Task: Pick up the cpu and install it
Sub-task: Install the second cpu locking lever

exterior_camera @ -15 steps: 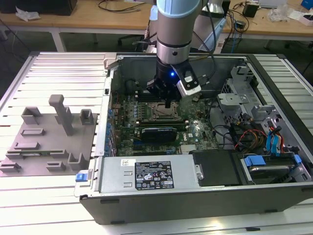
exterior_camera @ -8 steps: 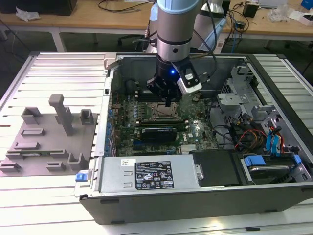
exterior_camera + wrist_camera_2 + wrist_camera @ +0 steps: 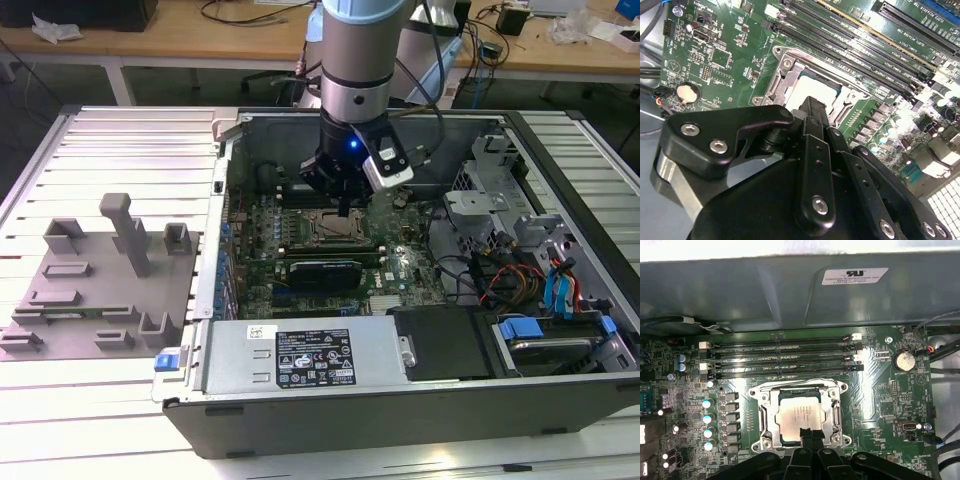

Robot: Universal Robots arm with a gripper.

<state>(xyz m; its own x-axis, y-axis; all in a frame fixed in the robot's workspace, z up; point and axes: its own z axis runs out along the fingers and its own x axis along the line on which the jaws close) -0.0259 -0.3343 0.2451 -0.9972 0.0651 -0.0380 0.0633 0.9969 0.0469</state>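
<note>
Hand (image 3: 811,436), fingers (image 3: 812,112) drawn together and holding nothing, poised at the edge of the cpu (image 3: 800,415). The cpu lies flat in its socket frame (image 3: 762,415) on the green motherboard (image 3: 875,405), inside the open computer case (image 3: 400,400) on the table (image 3: 130,160).

- A robotics or electronics lab: an open computer case (image 3: 420,330) lies on a ribbed metal tabletop (image 3: 130,150), its green motherboard (image 3: 330,250) bare under a robot arm (image 3: 362,60).
- A grey fixture plate (image 3: 95,290) with blocks and posts sits at the exterior view's left.
- Behind, wooden workbenches (image 3: 200,40) carry loose cables (image 3: 250,10) and small gear.
</note>
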